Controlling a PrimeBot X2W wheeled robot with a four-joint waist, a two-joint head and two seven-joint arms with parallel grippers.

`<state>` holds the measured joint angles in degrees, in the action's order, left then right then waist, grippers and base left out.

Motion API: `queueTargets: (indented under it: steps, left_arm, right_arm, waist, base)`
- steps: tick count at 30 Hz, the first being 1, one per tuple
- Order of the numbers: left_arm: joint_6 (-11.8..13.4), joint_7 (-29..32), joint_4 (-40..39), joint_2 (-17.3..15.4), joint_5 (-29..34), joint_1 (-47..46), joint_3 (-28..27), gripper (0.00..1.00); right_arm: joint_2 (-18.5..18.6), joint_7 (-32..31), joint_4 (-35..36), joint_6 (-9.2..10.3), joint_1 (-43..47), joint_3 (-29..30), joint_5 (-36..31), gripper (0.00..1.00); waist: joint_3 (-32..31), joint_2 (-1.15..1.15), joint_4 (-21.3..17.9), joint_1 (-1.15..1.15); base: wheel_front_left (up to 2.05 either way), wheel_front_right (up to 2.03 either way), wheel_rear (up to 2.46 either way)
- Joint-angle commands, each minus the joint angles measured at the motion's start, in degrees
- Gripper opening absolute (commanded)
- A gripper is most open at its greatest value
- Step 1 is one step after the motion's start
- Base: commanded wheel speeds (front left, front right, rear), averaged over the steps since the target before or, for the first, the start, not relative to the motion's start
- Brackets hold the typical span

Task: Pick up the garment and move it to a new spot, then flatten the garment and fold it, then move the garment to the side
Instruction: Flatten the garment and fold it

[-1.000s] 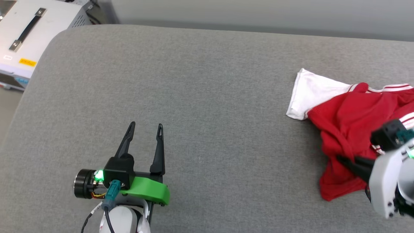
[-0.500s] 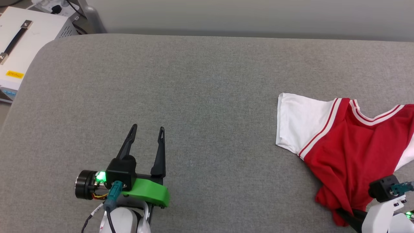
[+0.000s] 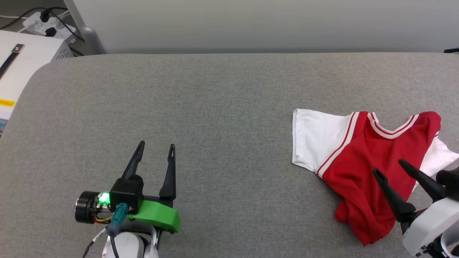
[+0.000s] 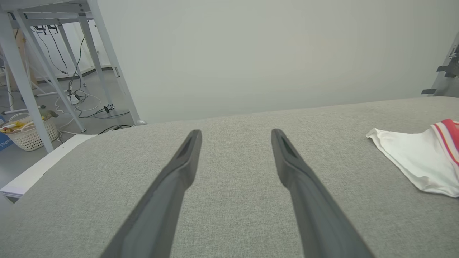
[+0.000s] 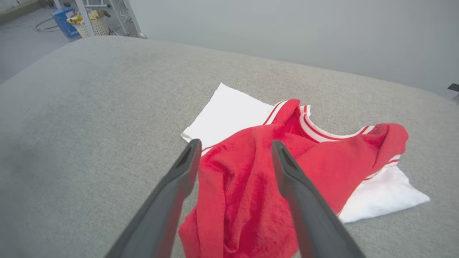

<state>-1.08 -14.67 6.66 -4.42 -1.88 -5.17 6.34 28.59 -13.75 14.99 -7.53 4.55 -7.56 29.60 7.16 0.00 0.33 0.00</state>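
The red T-shirt [image 3: 355,161] lies rumpled on the right part of the grey tabletop [image 3: 215,118]. Its white sleeves are spread out, the striped collar is at the far side, and the lower body is bunched into folds.

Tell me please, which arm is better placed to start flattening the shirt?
The right, probably. The right claw stands open at the bunched red lower part of the garment; the left claw, also open, sits far off over the bare grey surface, apart from the cloth.
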Motion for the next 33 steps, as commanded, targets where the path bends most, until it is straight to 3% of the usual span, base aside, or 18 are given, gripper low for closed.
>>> queueTargets:
  steps: [1,10,17,22,26,31,33]
  left_arm:
    - [-0.46,-0.33,-0.33,-0.80,0.54,-1.25,-0.25,1.00]
    - [-4.88,-0.33,-0.25,-4.58,-0.25,-12.11,1.66,1.00]
    - [-6.33,-0.33,3.95,-7.53,-2.95,-25.70,10.39,1.00]
    - [-6.38,2.74,8.70,-11.24,-14.87,-37.72,22.79,1.00]
    - [-6.39,8.78,11.45,-14.26,-24.43,-47.06,32.11,1.00]
    - [-6.40,22.46,15.79,-14.98,-39.69,-56.48,41.79,1.00]
    - [-6.40,27.74,17.43,-15.61,-42.97,-60.20,45.62,1.00]
  right_arm:
    - [-1.56,1.39,0.80,0.04,0.37,1.01,-1.15,1.00]
    - [-12.81,15.41,-0.72,0.04,-0.37,6.61,-13.52,1.00]
    - [-19.44,23.93,-5.08,0.04,-0.76,7.12,-20.31,1.00]
    - [-20.99,26.32,-7.65,0.04,-2.52,5.26,-22.54,1.00]
    - [-21.99,27.53,-8.83,0.04,-4.27,4.30,-23.46,1.00]
    - [-22.89,28.32,-9.87,0.04,-6.05,3.07,-24.18,1.00]
    - [-23.22,28.50,-10.15,0.04,-6.90,2.55,-24.39,1.00]
  waist:
    - [0.00,0.00,-0.68,0.00]
    - [2.41,0.00,-3.09,0.00]
    - [5.11,0.00,-5.26,0.00]
    - [7.04,0.00,-7.24,0.00]
    - [8.67,0.00,-8.87,0.00]
    - [10.81,0.00,-10.49,0.00]
    - [11.78,0.00,-11.24,0.00]
  base:
    - [0.00,0.00,0.00]
    - [0.00,0.00,0.00]
    - [0.00,0.00,0.00]
    - [0.00,0.00,0.00]
    - [0.00,0.00,0.00]
    - [0.00,0.00,0.00]
    - [0.00,0.00,0.00]
